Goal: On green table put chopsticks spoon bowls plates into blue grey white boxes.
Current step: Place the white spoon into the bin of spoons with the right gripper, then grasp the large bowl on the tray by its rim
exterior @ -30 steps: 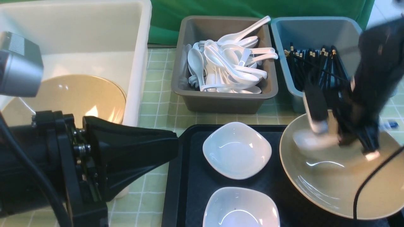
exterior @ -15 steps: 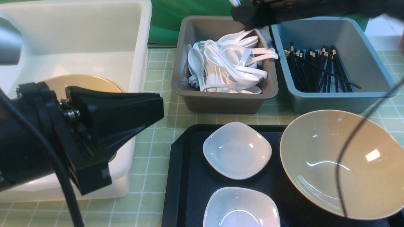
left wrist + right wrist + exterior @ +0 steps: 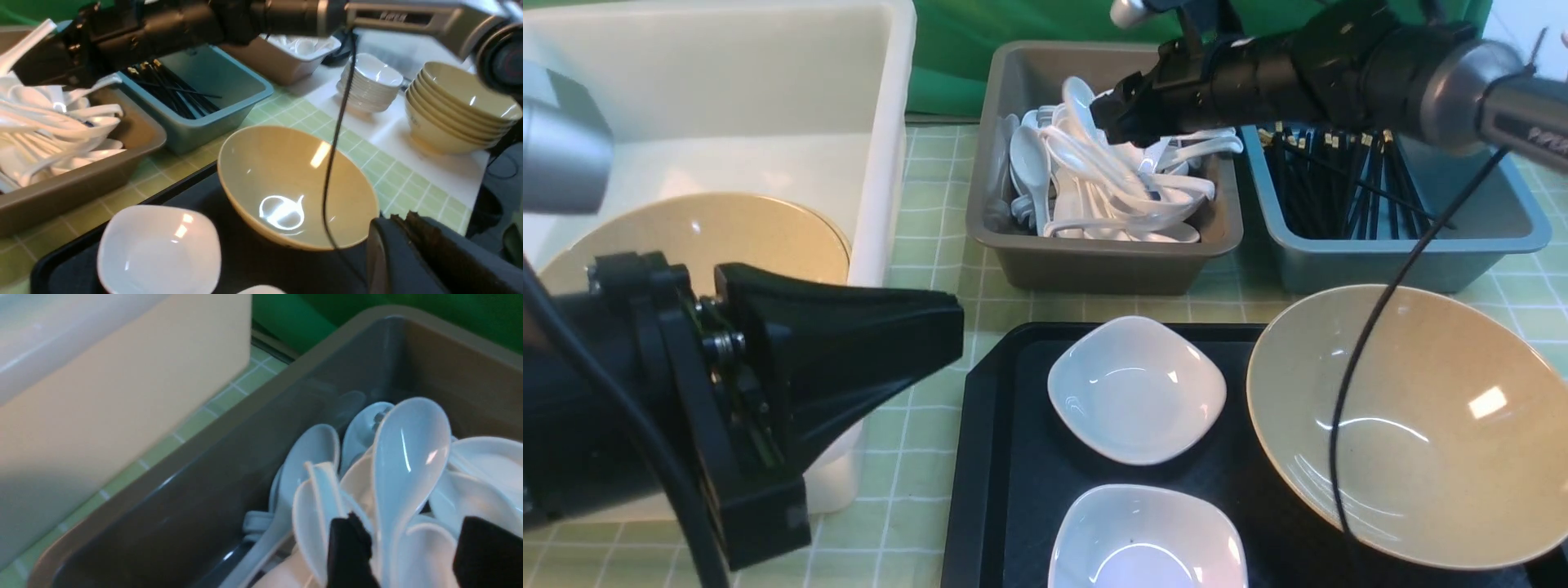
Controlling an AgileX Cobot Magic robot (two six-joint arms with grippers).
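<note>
The spoon (image 3: 408, 457) lies on the heap (image 3: 1111, 196) in the brown-grey box (image 3: 1094, 261), upper middle, between the right gripper's (image 3: 419, 555) parted jaws; chopsticks (image 3: 1339, 180) and a stack of bowls are boxed, another bowl (image 3: 1421, 441) and two plates (image 3: 1135, 392) wait lower right, left gripper (image 3: 952, 327) closed, empty.

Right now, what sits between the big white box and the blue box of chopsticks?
The brown-grey box, heaped with white spoons, stands between the white box and the blue box; the front view shows it.
</note>
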